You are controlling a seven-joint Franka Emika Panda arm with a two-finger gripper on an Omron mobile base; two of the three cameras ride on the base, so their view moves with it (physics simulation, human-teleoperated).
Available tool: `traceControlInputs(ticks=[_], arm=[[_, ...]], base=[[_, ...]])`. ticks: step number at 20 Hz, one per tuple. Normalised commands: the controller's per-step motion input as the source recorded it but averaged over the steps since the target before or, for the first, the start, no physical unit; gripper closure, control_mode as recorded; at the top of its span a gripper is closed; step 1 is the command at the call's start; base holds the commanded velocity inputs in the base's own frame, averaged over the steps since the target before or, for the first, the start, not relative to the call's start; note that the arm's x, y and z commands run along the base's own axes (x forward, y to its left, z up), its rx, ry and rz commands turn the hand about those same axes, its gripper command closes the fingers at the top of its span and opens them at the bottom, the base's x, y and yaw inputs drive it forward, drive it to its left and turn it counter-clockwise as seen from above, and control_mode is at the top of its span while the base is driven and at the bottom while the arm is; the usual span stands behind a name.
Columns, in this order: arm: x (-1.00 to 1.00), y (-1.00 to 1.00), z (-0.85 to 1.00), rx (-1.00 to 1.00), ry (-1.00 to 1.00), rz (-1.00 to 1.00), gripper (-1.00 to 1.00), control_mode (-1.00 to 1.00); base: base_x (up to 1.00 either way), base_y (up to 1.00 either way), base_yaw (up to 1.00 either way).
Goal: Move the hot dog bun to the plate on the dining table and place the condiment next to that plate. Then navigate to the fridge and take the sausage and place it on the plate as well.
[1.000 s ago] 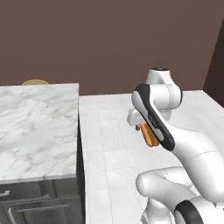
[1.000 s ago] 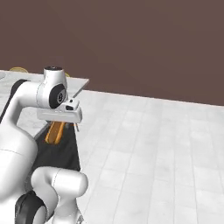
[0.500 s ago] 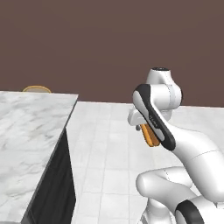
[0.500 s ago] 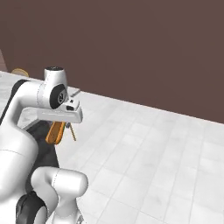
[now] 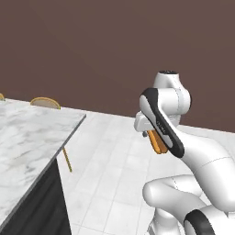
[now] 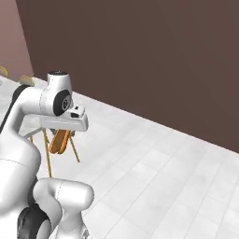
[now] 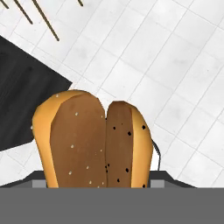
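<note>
White tiled floor, hot dog bun clamped in end effector

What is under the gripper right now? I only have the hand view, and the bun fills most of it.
Observer: From the left base view, the bun hangs in the gripper above white floor tiles, not above a counter.
Operator: Is a counter near?
Observer: Yes, a marble counter stands to the arm's left, apart from the bun.
Operator: Any seating?
Observer: A chair back shows beyond the counter's far edge.
Operator: What's ahead?
Observer: A plain brown wall.
</note>
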Motion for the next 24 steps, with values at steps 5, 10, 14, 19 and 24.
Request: traceControlInputs(ticks=[5, 10, 14, 19, 24], arm=[[0.0, 0.0, 0.0, 0.0, 0.0, 0.0, 1.0, 1.0], [0.0, 0.0, 0.0, 0.0, 0.0, 0.0, 1.0, 1.0], [0.0, 0.0, 0.0, 0.0, 0.0, 0.0, 1.0, 1.0], [0.0, 0.0, 0.0, 0.0, 0.0, 0.0, 1.0, 1.0], [0.0, 0.0, 0.0, 0.0, 0.0, 0.0, 1.0, 1.0]], base=[[1.0, -0.81, 0.37], [1.0, -0.8, 0.37], [1.0, -0.81, 0.37], [1.0, -0.8, 0.38], [1.0, -0.74, 0.4]])
